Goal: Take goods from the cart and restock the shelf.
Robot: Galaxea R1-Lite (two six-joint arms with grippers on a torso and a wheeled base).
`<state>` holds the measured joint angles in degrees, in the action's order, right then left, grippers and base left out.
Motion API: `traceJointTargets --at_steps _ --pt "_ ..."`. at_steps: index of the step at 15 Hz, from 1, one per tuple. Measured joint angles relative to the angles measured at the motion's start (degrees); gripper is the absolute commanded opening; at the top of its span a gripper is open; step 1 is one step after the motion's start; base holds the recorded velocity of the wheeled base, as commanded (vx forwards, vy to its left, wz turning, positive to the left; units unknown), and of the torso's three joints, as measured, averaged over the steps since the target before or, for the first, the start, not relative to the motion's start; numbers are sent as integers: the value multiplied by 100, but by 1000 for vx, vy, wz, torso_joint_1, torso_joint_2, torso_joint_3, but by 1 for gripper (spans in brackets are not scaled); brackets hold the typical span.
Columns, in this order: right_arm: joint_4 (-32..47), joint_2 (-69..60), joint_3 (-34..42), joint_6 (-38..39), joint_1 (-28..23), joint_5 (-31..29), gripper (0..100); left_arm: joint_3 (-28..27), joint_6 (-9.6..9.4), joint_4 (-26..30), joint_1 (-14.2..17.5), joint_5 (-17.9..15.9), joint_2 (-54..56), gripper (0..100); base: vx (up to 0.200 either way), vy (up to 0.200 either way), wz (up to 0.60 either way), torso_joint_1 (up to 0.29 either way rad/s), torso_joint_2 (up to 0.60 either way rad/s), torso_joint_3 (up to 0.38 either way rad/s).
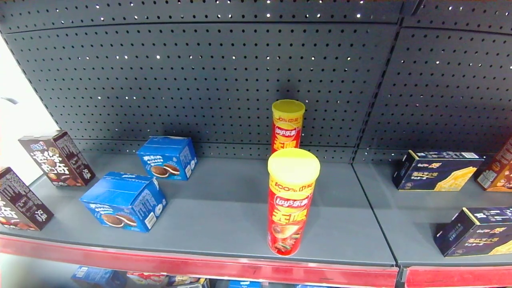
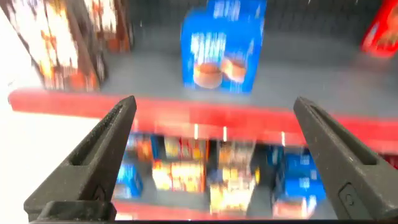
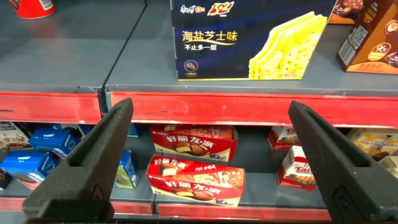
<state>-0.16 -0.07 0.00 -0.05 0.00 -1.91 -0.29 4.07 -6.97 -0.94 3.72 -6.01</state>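
1. The shelf (image 1: 224, 208) holds two chip cans, both upright with yellow lids. The front chip can (image 1: 293, 202) stands near the red front strip (image 1: 200, 264). The back chip can (image 1: 287, 126) stands straight behind it, close to the pegboard wall (image 1: 200, 80).
2. The left pincer (image 2: 214, 104) hangs in front of the strip, its fingers spread wide apart and holding nothing. Beyond it a blue box (image 2: 221, 46) sits on the shelf.
3. The right pincer (image 3: 211, 107) is also spread wide and empty. It faces the strip just below a navy cracker box (image 3: 249, 37). Behind it, a lower shelf (image 3: 261, 186) holds red boxes (image 3: 196, 180).
4. To the left of the cans lie two blue boxes of cookies: the front blue box (image 1: 124, 202) and the back blue box (image 1: 168, 157).
5. At the far left stand two brown boxes: the back brown box (image 1: 57, 158) and the front brown box (image 1: 22, 202).
6. In the right-hand bay lie two navy boxes: the back navy box (image 1: 438, 170) and the front navy box (image 1: 474, 232). One more brown carton (image 1: 498, 168) is cut off by the edge of the view.
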Motion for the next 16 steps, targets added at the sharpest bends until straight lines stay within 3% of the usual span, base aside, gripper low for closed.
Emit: traceJointTargets --at_steps 1,5,7,8,10,11,12,14,16 --pt "0 0 0 2 0 0 100 9 156 82 34 -41 211 100 0 0 0 0 0 0" --pt "0 0 0 5 0 0 100 29 172 293 67 -143 530 100 0 0 0 0 0 0" --pt "0 0 0 0 0 0 100 29 172 304 67 -603 579 100 0 0 0 0 0 0" --pt "0 0 0 2 0 0 100 29 150 310 67 -795 585 100 0 0 0 0 0 0" --pt "0 0 0 0 0 0 100 29 -71 315 73 -1003 596 100 0 0 0 0 0 0" --pt "0 0 0 2 0 0 100 29 -336 330 76 -985 599 100 0 0 0 0 0 0" --pt "2 0 0 0 0 2 100 29 -407 336 76 -722 599 100 0 0 0 0 0 0" --pt "0 0 0 0 0 0 100 29 -429 616 76 161 601 100 0 0 0 0 0 0" --pt "2 0 0 0 0 0 100 18 -405 702 73 148 599 100 0 0 0 0 0 0"
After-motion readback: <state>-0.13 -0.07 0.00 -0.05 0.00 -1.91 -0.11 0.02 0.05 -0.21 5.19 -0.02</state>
